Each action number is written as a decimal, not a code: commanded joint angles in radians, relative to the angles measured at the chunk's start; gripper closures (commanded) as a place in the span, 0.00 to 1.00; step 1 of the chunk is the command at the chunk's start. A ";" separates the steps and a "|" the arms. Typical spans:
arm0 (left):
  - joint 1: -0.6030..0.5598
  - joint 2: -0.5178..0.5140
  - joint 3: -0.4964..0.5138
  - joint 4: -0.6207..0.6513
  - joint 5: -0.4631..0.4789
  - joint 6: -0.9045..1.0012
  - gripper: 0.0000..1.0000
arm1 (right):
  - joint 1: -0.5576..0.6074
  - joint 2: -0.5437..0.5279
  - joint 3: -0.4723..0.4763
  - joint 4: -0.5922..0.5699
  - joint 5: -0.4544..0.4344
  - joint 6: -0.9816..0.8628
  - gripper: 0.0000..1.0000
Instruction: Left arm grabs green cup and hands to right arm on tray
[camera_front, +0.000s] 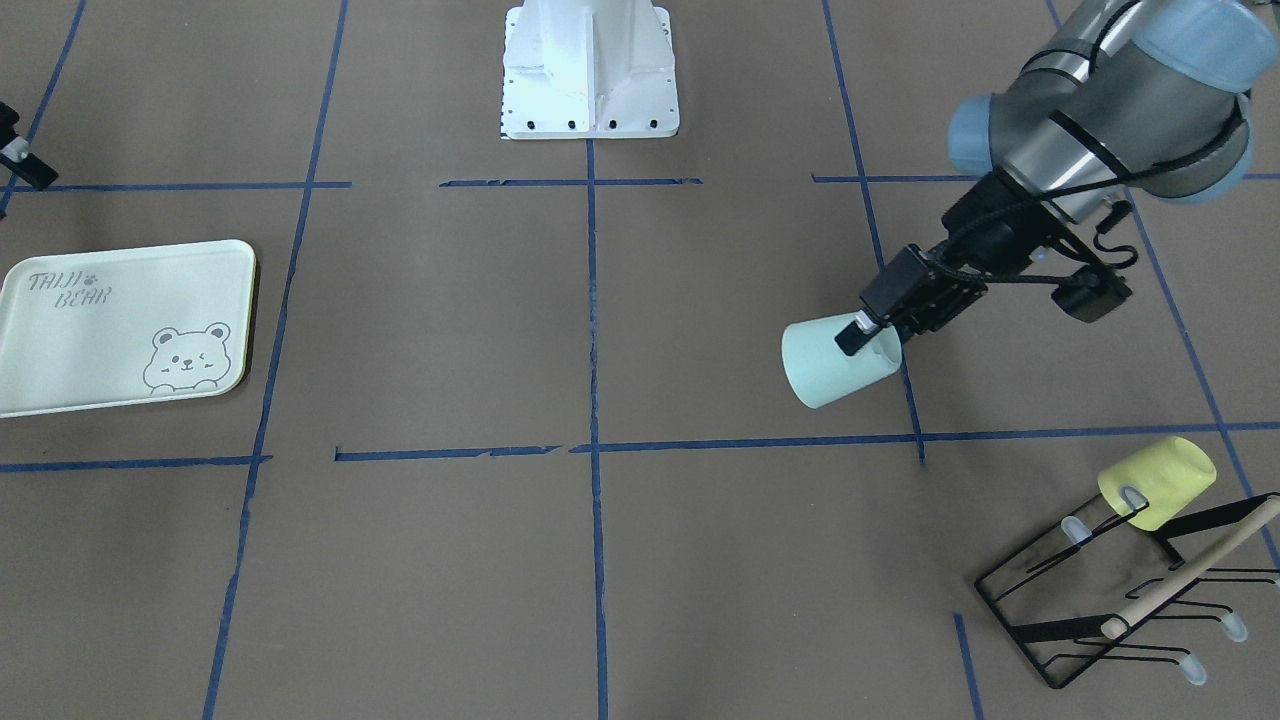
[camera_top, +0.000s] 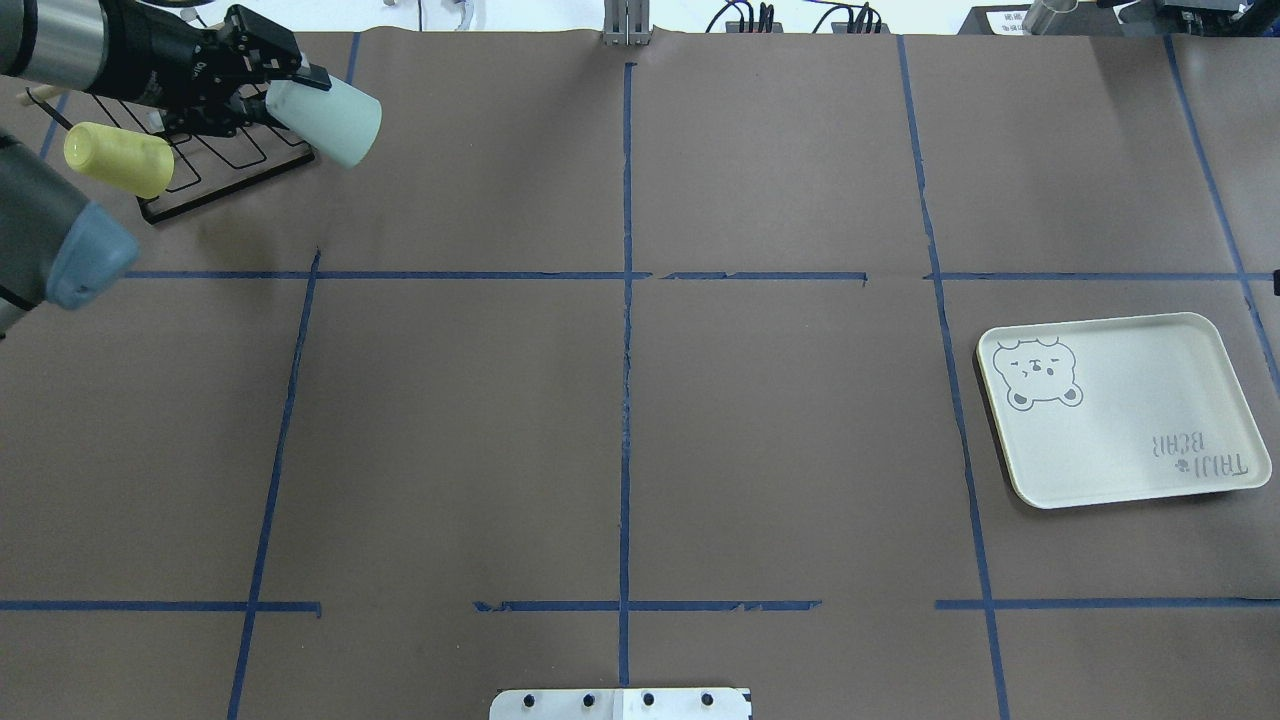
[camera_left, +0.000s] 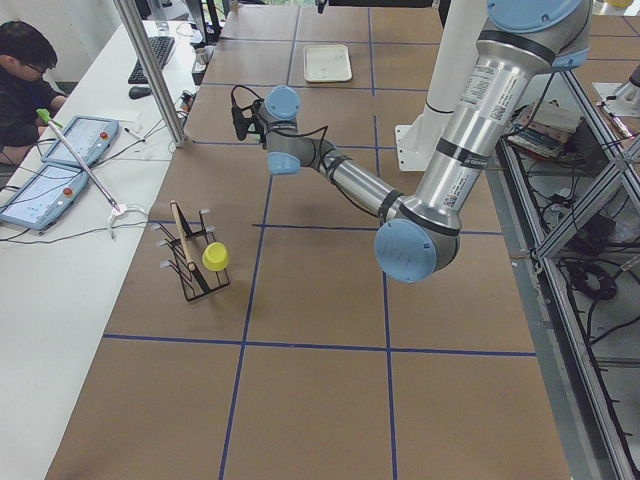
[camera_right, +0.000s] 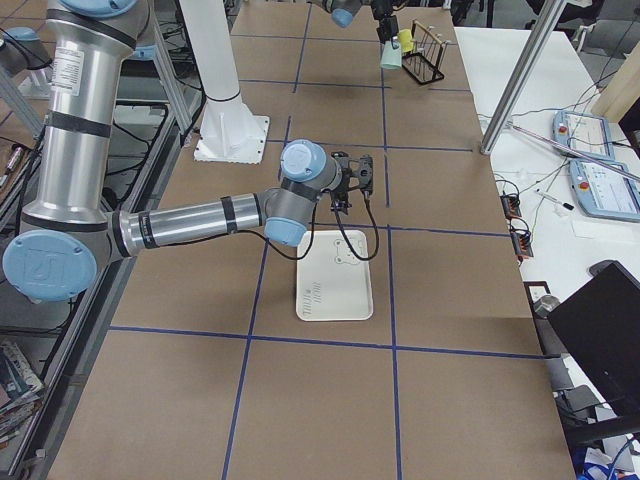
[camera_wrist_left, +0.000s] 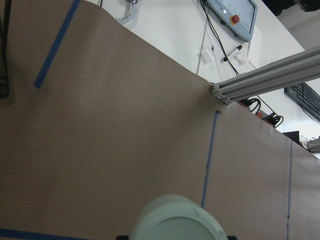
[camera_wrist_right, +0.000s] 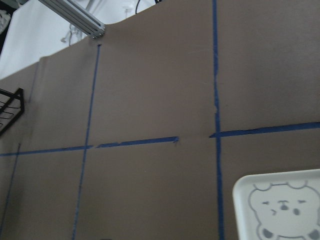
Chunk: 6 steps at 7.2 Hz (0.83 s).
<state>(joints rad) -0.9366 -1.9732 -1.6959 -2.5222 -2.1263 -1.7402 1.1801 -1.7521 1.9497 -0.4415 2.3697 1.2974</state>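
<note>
Left gripper clamped on the rim of the green cup. One finger shows across the outside of the wall at the mouth. The cup is carried off the table, tipped nearly on its side, its closed base pointing away from the gripper and toward the table's middle. The left wrist view shows that round base at its bottom edge, over brown paper and a blue tape line.

Just behind the carrying arm stands the black wire rack with a wooden handle. A pale yellow cup sits mouth-down and tilted on one prong. The green cup is apart from both.

The tray lies flat at the opposite end of the table, well apart from the cup. Nothing rests on its bear print.

Right gripper hangs high above the tray. I cannot tell whether its claw is open or closed.

Between cup and tray lie the brown table cover and its blue tape grid. The white robot base stands at the table edge.
</note>
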 joint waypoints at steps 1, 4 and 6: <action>0.118 0.019 -0.097 -0.006 0.072 -0.094 0.85 | -0.178 0.067 0.000 0.237 -0.153 0.338 0.00; 0.292 0.017 -0.117 -0.148 0.196 -0.260 0.85 | -0.323 0.132 0.005 0.369 -0.247 0.454 0.00; 0.337 0.010 -0.114 -0.286 0.258 -0.426 0.84 | -0.527 0.137 0.005 0.534 -0.544 0.499 0.00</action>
<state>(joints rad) -0.6234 -1.9578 -1.8107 -2.7334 -1.8992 -2.0690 0.7687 -1.6195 1.9536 0.0044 1.9860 1.7758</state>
